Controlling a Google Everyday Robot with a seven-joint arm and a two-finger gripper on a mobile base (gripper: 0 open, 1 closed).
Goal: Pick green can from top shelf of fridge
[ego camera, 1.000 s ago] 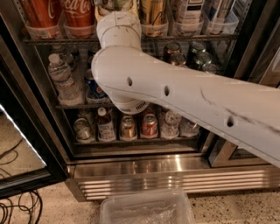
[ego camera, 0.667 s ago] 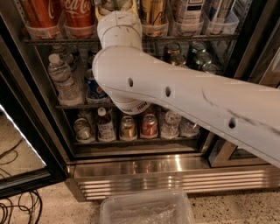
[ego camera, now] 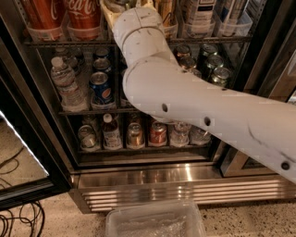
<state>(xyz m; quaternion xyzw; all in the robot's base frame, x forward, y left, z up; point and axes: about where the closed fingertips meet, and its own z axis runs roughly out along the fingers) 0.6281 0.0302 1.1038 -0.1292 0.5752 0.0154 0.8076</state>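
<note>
The fridge [ego camera: 185, 184] stands open in front of me, with a ribbed steel base. My white arm [ego camera: 185, 102] reaches up into the top shelf [ego camera: 69, 42], a wire rack with clear trays of tall cans. My gripper [ego camera: 127, 5] is at the top edge of the view, between the red Coca-Cola cans [ego camera: 83, 14] and a tall gold can [ego camera: 165, 11]. The wrist covers most of it. The green can is hidden behind the wrist or out of view.
The middle rack holds a water bottle [ego camera: 64, 83], a blue Pepsi can [ego camera: 99, 85] and short olive-green cans [ego camera: 215, 69]. The bottom rack holds small cans and bottles [ego camera: 134, 135]. The open glass door [ego camera: 27, 185] is at left, with cables [ego camera: 18, 222] on the floor. A clear plastic bin [ego camera: 155, 222] lies below.
My arm has shifted a little to the right and up. The blue Pepsi can now shows more fully.
</note>
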